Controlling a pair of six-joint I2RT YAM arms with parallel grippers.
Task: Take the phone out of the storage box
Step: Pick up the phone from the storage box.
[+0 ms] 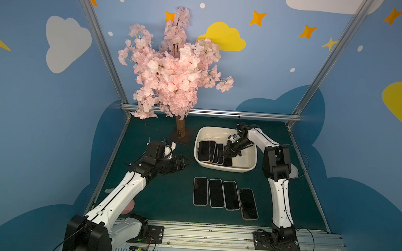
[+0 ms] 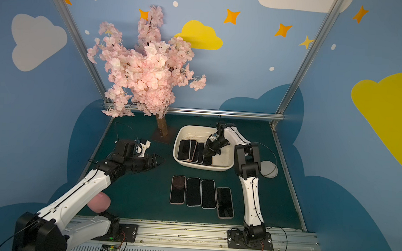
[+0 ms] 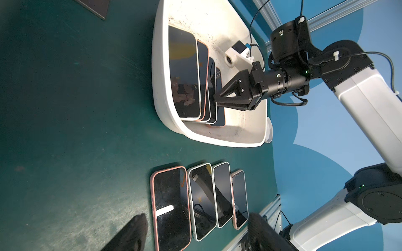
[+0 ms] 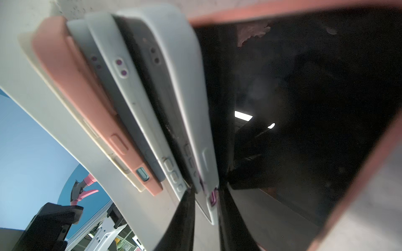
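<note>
The right end effector (image 1: 225,154) reaches into the storage box (image 1: 226,168) from its own side. In the right wrist view its fingers (image 4: 183,217) pinch the upper long edge of a white-cased phone (image 4: 180,87), one of a fan leaning on the wall toward the left arm, long axes running away from the robot. A pink-cased phone (image 4: 304,108) crowds it, so a straight lift looks safest. The left end effector (image 1: 187,163), farther off, hovers with jaws wide apart over the desk (image 1: 166,200).
</note>
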